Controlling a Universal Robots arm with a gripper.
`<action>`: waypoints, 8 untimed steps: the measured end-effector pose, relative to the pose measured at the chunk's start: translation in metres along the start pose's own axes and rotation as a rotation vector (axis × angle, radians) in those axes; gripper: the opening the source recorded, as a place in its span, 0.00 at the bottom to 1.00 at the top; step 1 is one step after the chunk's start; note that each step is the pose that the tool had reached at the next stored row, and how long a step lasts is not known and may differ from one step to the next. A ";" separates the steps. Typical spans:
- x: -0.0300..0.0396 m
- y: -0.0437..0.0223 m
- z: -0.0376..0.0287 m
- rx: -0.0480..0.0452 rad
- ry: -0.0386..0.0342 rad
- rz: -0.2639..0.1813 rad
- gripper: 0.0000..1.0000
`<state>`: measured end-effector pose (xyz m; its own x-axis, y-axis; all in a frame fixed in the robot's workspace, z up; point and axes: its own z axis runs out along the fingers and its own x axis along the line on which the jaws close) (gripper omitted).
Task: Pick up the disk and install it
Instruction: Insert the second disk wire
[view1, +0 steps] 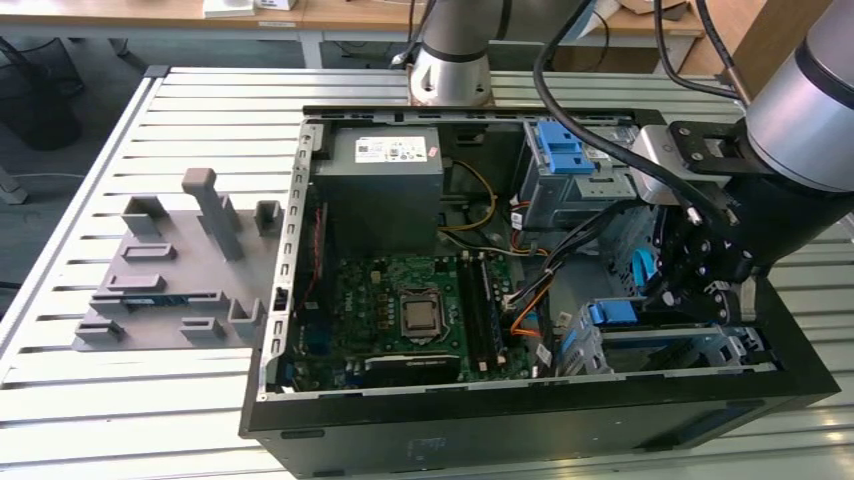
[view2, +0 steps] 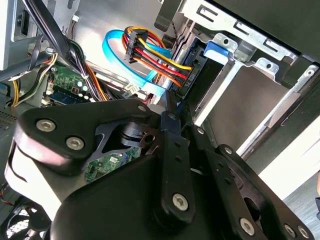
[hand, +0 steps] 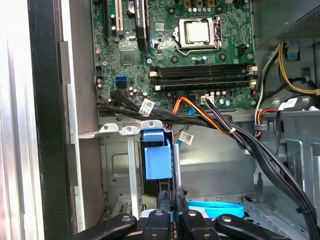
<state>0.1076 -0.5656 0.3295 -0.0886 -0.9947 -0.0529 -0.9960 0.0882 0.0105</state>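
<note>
Right, the gripper (hand: 171, 197) is down inside the open computer case (view1: 534, 425), at the metal drive cage (hand: 117, 165) in the case's near corner on the exterior view's right. Its fingers (view2: 170, 112) are drawn close together, pinching the thin edge of the disk (view2: 194, 72) as far as I can judge; the contact itself is partly hidden by the linkage.

The disk stands on edge, not flat. It sits in the cage slot directly ahead of the fingertips, touching them, with no offset to either side. Its long axis runs in line with the fingers, from the gripper deeper into the cage. The blue plastic tab (hand: 156, 161) sits at its end, against the cage frame.

In the second wrist view, the red, yellow and black cable bundle (view2: 150, 55) reaches the disk's edge just beside the fingers. I can't tell if it's plugged in. The motherboard (hand: 175, 45) lies well apart from the disk, across the case floor.
</note>
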 end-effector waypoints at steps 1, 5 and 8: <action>0.0000 0.0000 0.0000 0.0000 0.0000 0.000 0.16; 0.0000 0.0000 0.0000 0.0000 0.0000 0.000 0.16; 0.0000 0.0000 0.0002 0.0000 -0.0003 0.000 0.17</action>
<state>0.1076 -0.5656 0.3294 -0.0886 -0.9946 -0.0531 -0.9960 0.0882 0.0106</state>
